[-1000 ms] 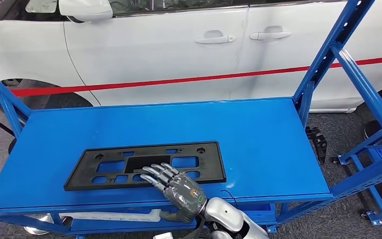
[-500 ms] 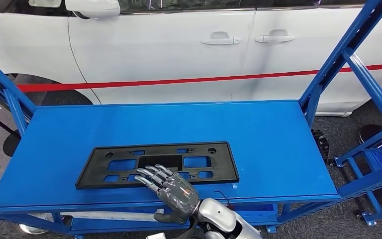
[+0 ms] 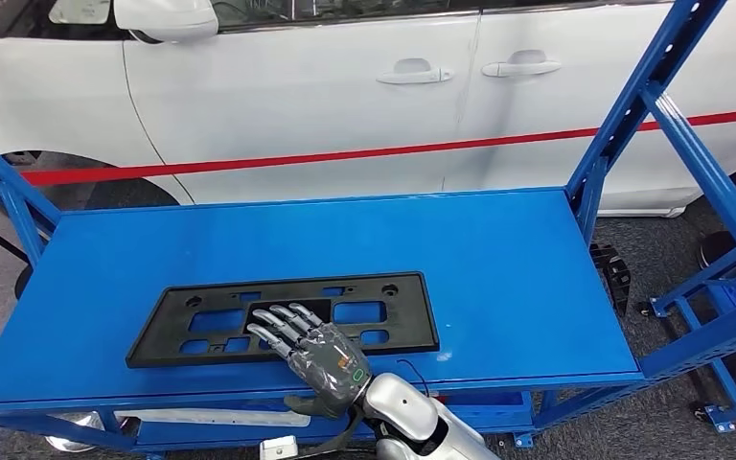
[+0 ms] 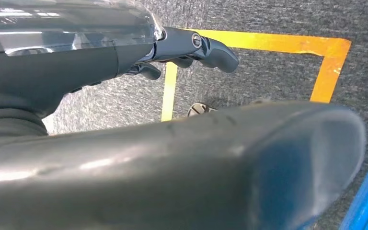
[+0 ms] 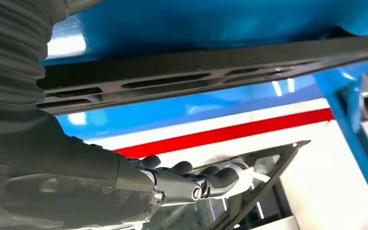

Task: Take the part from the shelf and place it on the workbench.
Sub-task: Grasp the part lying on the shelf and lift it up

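Observation:
A flat black plate-shaped part [image 3: 383, 311] with cut-out slots lies on the blue shelf top [image 3: 498, 259], towards its near edge. My right hand [image 3: 311, 353] reaches in from the near side, fingers stretched flat and spread over the part's near middle. The right wrist view shows this hand [image 5: 182, 179] with a gap between its fingers and the part [image 5: 220, 67], holding nothing. My left hand [image 4: 124, 143] hangs over grey floor, its fingers loosely apart and empty.
A white car [image 3: 345, 86] with a red stripe stands right behind the shelf. Blue slanted uprights [image 3: 632, 105] rise at the shelf's right end, and others [image 3: 0, 192] at its left. A white piece [image 3: 220, 417] lies on the lower shelf. Yellow tape [image 4: 326, 62] marks the floor.
My right hand has slid to the left and a little farther in over the part. The view swayed slightly and came back; the part has not moved on the shelf.

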Action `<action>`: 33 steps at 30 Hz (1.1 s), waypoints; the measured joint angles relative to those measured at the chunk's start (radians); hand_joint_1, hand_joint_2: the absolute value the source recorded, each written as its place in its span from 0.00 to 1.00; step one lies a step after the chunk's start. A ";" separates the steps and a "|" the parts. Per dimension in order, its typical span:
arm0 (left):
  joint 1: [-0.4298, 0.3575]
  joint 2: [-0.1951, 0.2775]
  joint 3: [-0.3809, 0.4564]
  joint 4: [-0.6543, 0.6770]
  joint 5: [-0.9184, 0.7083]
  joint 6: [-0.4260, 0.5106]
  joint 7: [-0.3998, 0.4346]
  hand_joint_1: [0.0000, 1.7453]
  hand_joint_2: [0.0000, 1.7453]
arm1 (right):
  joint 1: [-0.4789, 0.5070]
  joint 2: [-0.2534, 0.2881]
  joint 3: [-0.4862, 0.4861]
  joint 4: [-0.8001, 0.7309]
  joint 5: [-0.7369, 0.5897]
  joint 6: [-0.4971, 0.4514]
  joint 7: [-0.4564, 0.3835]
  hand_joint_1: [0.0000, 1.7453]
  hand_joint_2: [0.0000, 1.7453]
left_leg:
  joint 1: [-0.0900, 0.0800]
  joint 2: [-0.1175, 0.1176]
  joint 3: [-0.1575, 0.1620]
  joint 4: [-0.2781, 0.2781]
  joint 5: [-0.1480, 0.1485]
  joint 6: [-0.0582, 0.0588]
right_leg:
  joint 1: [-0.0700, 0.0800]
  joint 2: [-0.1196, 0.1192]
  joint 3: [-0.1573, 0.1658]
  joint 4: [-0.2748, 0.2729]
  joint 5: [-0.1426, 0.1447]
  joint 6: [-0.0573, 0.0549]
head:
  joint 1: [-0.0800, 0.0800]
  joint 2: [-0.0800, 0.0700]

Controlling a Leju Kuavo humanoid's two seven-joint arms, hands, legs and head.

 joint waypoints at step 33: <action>-0.011 0.009 0.002 0.001 -0.050 0.006 0.000 0.00 0.00 | -0.148 0.163 0.118 0.291 0.235 -0.092 0.228 0.00 1.00 | 0.009 0.001 0.051 -0.119 0.080 -0.006 | 0.004 0.001 -0.007 0.000 0.009 -0.001 | 0.001 0.000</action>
